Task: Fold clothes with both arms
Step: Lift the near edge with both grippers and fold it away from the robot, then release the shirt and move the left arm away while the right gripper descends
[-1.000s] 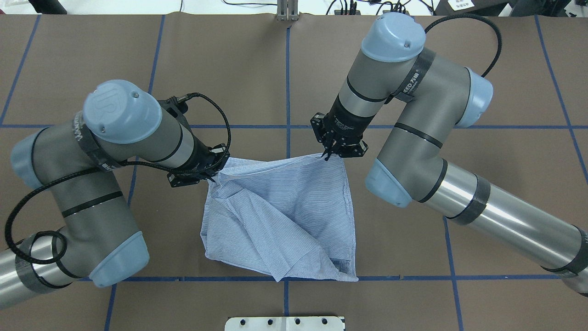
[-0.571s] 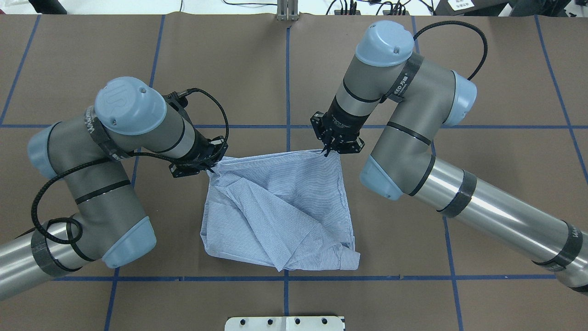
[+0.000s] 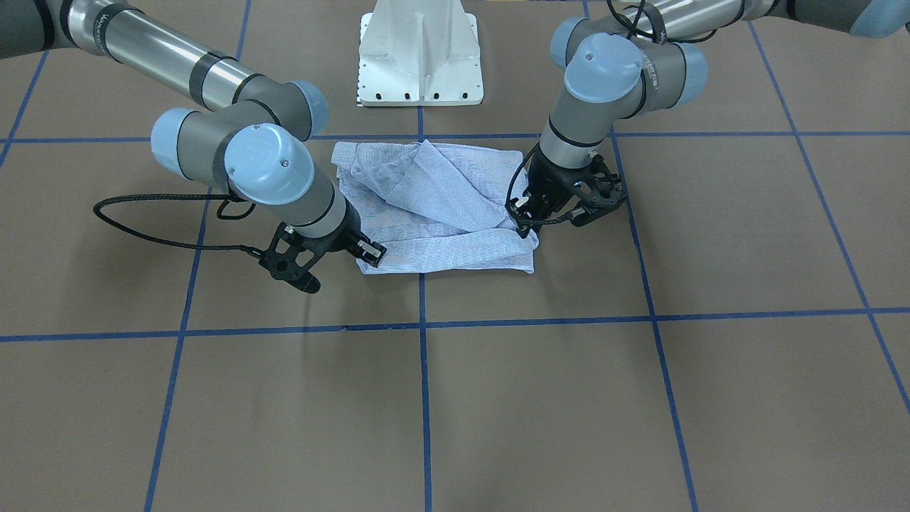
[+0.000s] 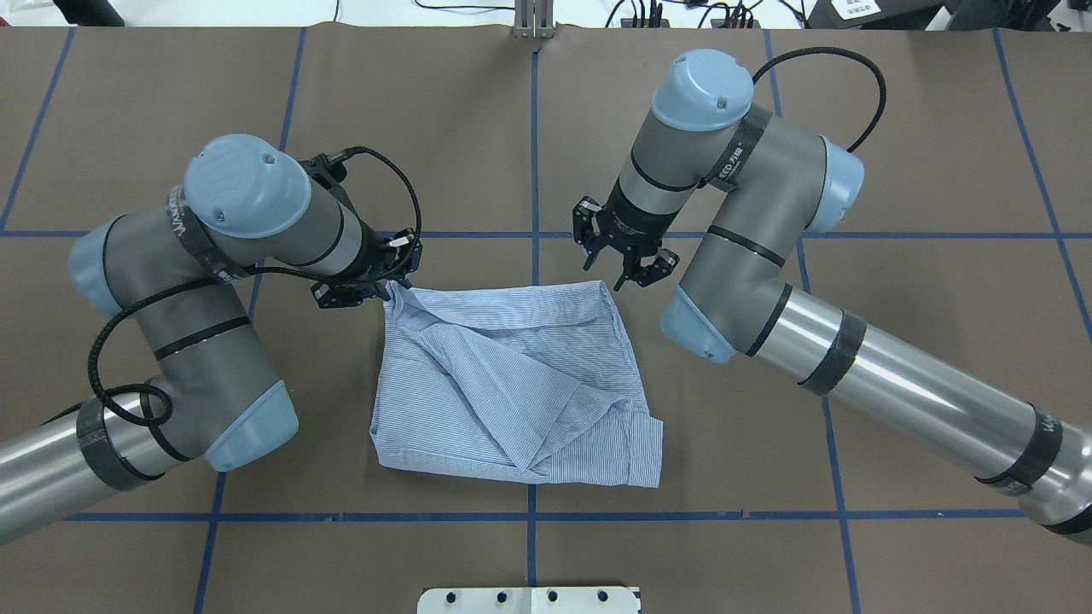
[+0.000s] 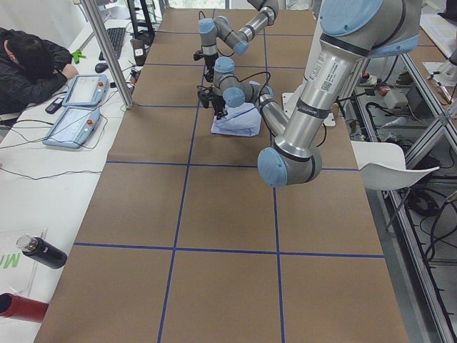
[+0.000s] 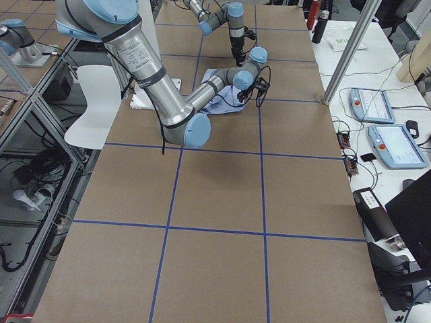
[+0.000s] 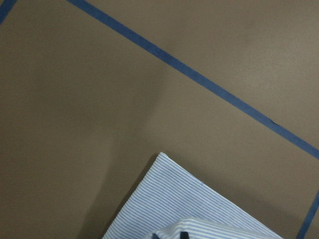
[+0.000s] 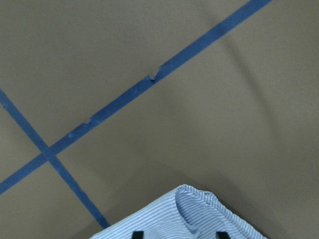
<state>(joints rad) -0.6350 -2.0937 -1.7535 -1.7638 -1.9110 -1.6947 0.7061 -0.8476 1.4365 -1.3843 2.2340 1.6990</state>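
Note:
The light blue striped shirt [image 4: 512, 384] lies folded in a rough square at the table's middle, also visible in the front-facing view [image 3: 441, 206]. My left gripper [image 4: 391, 286] is opening over the shirt's far left corner; the front-facing view shows the left gripper [image 3: 525, 226] on the view's right. My right gripper [image 4: 616, 271] hovers just above the far right corner with its jaws apart. In the right wrist view its fingertips [image 8: 137, 233] straddle a small raised fold of the shirt [image 8: 194, 204] without pinching it.
The table is brown paper crossed by blue tape lines [image 4: 533, 153]. The white pedestal base [image 3: 419, 57] stands at the robot's edge. A side desk holds teach pendants [image 5: 78, 89], and a person [image 5: 28, 68] leans on it.
Both grippers moved away from the robot, dragging the shirt so its near edge left the blue line. The right gripper opened and let go of its corner.

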